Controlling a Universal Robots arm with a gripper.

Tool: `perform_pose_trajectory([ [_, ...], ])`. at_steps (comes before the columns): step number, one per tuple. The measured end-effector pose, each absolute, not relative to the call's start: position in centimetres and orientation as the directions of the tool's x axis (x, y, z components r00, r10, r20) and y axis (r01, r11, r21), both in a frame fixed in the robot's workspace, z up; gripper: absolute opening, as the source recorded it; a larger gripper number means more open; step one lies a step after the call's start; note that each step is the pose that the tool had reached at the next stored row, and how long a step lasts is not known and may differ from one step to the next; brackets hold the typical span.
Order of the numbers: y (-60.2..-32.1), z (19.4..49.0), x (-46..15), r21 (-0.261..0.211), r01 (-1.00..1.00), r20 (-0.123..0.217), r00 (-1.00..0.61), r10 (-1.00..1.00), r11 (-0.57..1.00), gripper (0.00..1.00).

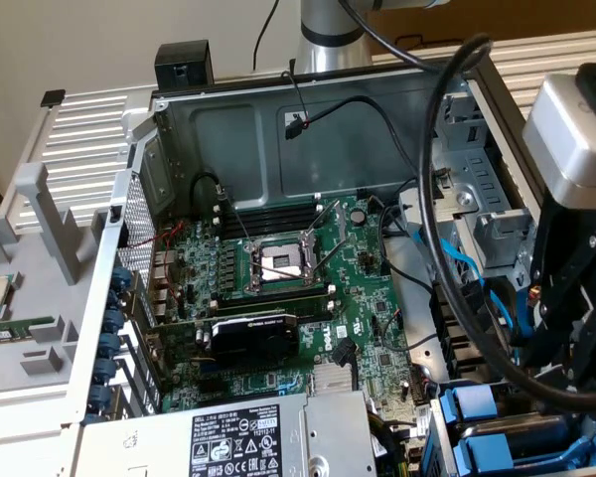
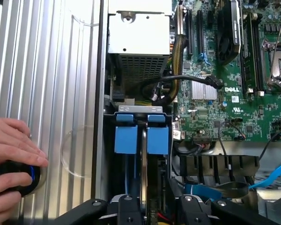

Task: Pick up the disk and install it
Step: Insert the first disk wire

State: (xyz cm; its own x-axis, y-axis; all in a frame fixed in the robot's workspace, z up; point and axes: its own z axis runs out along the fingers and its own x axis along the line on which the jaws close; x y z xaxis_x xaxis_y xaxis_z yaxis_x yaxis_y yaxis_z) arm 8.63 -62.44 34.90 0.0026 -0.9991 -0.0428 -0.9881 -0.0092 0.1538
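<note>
The disk (image 2: 158,140) shows end-on in the wrist view. Two bright blue frame tabs flank a thin silver edge, low in the open computer case beside the power supply. My gripper (image 2: 159,212) reaches in from the near side, its black fingers (image 2: 126,211) on either side of the disk's near end, and it looks open. In the exterior view, the disk's blue frame (image 1: 474,404) sits at the lower right of the case, just below my black gripper (image 1: 561,338).
A silver power-supply box (image 1: 228,442) (image 2: 139,47) lies next to the disk. The green motherboard (image 1: 298,268) (image 2: 234,93) fills the case floor. Thick black cables (image 1: 437,199) loop past the arm. A person's hand (image 2: 11,150) rests on a black knob (image 2: 18,176) on the ribbed metal table.
</note>
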Motion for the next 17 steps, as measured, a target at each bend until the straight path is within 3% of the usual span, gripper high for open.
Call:
perform_pose_trajectory([
  [14,-64.5,34.6,8.5,0.13,-0.99,-0.111,0.041,-0.993,-0.056,0.36],
  [17,-64.7,34.6,8.5,0.122,-0.99,-0.144,0.045,-0.989,-0.063,0.36],
])
